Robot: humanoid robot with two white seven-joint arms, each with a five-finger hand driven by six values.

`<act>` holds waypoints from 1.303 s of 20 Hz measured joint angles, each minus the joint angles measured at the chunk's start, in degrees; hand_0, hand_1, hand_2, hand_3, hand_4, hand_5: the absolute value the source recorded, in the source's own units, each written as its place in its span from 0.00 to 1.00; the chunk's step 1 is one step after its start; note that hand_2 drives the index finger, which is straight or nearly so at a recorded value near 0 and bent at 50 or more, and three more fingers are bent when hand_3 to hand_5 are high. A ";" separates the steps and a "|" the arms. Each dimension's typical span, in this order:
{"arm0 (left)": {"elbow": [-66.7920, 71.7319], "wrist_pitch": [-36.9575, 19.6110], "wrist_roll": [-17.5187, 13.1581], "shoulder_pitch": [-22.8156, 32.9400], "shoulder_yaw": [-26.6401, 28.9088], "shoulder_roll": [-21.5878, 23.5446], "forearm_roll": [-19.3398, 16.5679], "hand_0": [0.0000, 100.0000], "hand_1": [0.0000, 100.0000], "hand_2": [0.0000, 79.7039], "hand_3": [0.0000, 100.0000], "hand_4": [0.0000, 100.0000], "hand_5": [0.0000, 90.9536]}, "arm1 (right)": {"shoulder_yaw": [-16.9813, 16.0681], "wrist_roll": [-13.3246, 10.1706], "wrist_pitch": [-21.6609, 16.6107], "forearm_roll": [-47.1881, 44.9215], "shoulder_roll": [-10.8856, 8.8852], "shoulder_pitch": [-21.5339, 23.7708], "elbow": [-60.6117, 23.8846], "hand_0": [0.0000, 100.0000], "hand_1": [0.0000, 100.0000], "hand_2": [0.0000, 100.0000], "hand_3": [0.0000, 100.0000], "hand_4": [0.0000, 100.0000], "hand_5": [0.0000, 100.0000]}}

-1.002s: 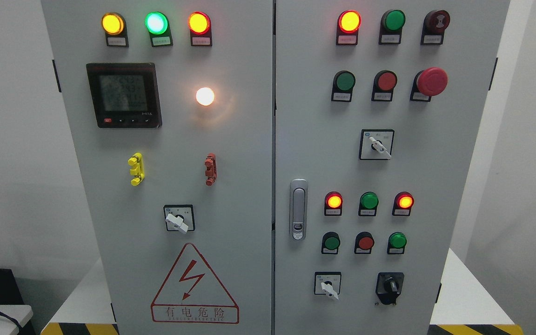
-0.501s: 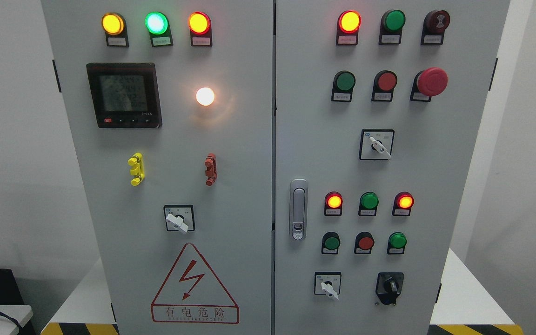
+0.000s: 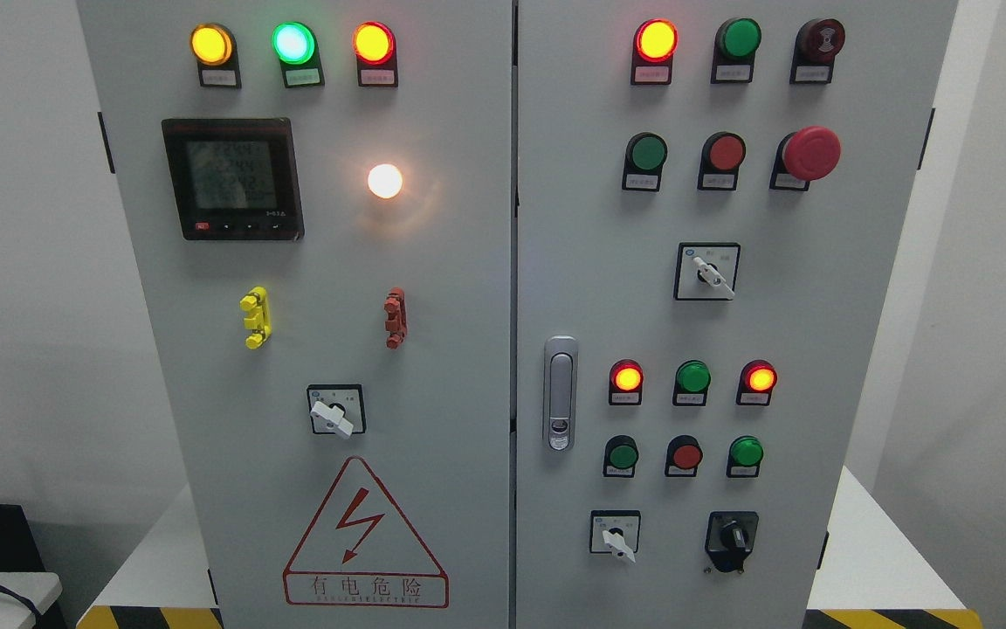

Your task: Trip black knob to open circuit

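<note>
No hand in view, state unknowable. Black knob [image 3: 732,535] low on right door of cabinet [image 3: 503,262], untouched; placement suits right-arm reach.

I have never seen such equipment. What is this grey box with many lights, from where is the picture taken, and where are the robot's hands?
The picture comes from a camera on the robot's head, facing a grey electrical cabinet with two doors. On them are lit lamps, push buttons, a red emergency button, a meter screen, white selector switches and a red danger triangle. The black knob the robot must turn sits at the lower right. Neither robot hand is visible, so nothing is held.
</note>
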 measured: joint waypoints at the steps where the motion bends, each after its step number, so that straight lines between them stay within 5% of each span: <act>1: 0.00 0.00 0.00 0.00 0.00 0.00 0.00 0.12 0.39 0.00 0.00 0.00 0.00 | -0.11 0.07 -0.02 -0.38 0.00 0.33 -2.19 0.21 0.35 0.28 0.68 0.73 0.77; 9: 0.00 0.00 0.00 0.00 0.00 0.00 0.00 0.12 0.39 0.00 0.00 0.00 0.00 | -0.80 0.34 -0.04 -1.79 0.00 1.05 -16.86 0.15 0.39 0.26 0.68 0.74 0.79; 14: 0.00 0.00 0.00 0.00 0.00 0.00 0.00 0.12 0.39 0.00 0.00 0.00 0.00 | -0.96 0.50 0.06 -2.03 -0.05 -3.02 -23.75 0.14 0.42 0.26 0.67 0.75 0.80; 26: 0.00 0.00 0.00 0.00 0.00 0.00 0.00 0.12 0.39 0.00 0.00 0.00 0.00 | 0.03 0.73 13.40 -2.17 -2.56 -18.65 -32.91 0.07 0.59 0.35 0.75 0.81 0.85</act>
